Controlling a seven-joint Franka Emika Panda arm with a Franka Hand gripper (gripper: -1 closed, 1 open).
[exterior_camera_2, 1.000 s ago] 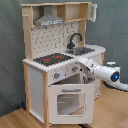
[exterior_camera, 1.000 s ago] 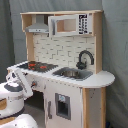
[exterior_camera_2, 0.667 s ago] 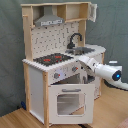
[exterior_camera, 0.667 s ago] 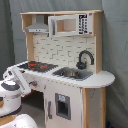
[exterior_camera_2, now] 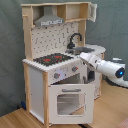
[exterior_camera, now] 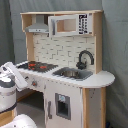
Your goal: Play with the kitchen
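A grey curtain backs the scene, and the floor is pale wood. The kitchen stands tall against the curtain, upright, hood at the top. In the second exterior view, going left to right, its stovetop lies up and to the left of the gripper, the knobs sit just below and beside it, the oven door hangs well below, and the sink and faucet lie above and behind. The gripper's tip is at the front panel near the right knob; whether it touches, or whether its fingers are parted, I cannot tell. I judge a knob the nearest target.
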